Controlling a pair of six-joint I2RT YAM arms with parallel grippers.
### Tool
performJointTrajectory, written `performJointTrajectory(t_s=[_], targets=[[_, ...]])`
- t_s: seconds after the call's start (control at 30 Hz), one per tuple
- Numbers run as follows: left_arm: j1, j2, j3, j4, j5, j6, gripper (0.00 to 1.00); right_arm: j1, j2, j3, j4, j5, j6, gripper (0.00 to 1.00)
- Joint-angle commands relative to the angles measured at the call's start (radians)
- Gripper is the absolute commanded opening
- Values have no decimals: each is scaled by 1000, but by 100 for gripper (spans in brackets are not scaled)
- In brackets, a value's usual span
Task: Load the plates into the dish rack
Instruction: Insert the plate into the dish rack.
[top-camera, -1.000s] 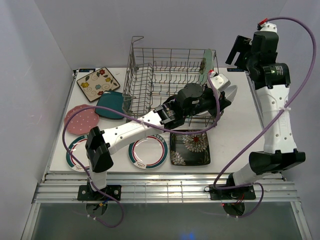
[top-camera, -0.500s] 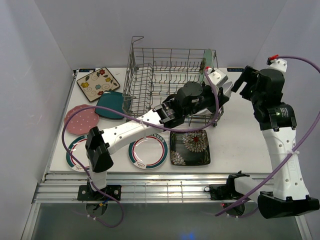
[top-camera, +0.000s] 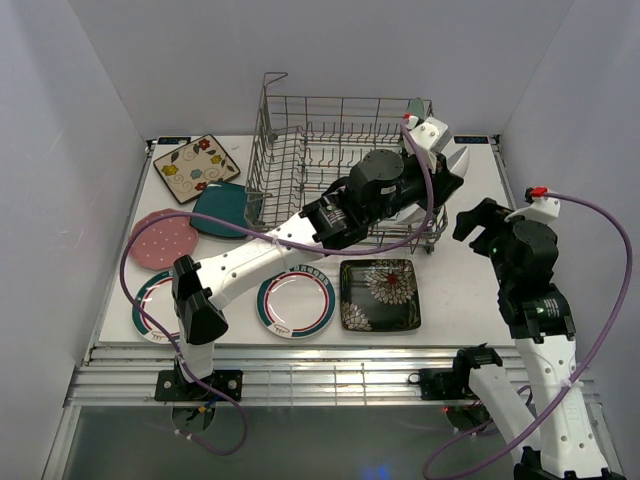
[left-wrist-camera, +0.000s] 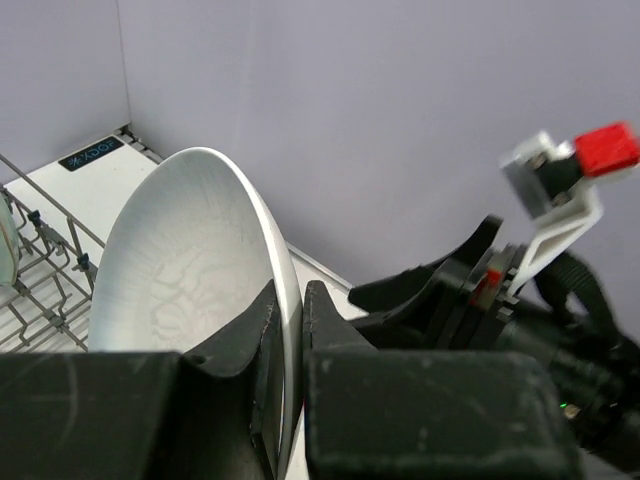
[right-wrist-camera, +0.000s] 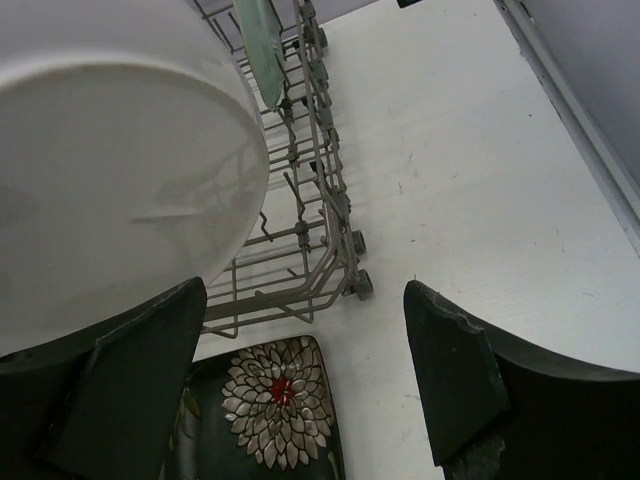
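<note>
Left gripper (left-wrist-camera: 288, 310) clamped on the rim of the plain white plate (left-wrist-camera: 190, 260), plate held on edge and tilted, raised over the right end of the dish rack (top-camera: 320, 150). Mint plate (right-wrist-camera: 262, 40) upright in the rack at that end. Right gripper (right-wrist-camera: 300, 375) spread wide, holding nothing, near the rack's front right corner. Black floral plate (top-camera: 378, 293) flat on the table (top-camera: 465, 290) just in front of the rack; green-rimmed round plates (top-camera: 295, 303), pink dotted plate (top-camera: 160, 238), teal plate (top-camera: 222, 208) and cream floral plate (top-camera: 196, 165) lie to the left

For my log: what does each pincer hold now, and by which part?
The left pincer grips the plain white round plate by its rim. The right pincer is open and holds nothing.
</note>
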Motion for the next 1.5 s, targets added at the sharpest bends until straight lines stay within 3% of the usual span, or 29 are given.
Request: performJointTrajectory(t_s=[0.0,0.3,0.7,0.9,1.47], targets=[[4,-64,139,195,-32,2,0,3,-16,-60,121,-59,-2,85],[4,-24,211,178,-94,11,0,1,41,-115,213,-2,22,77],[10,6,257,161,-162,-14,0,1,78,-127,256,24,60,74],[11,92,377,132,-157,-47,0,3,56,-129,247,39,67,74],[10,242,552,169,-417,-35,0,1,-2,-170,216,82,57,74]])
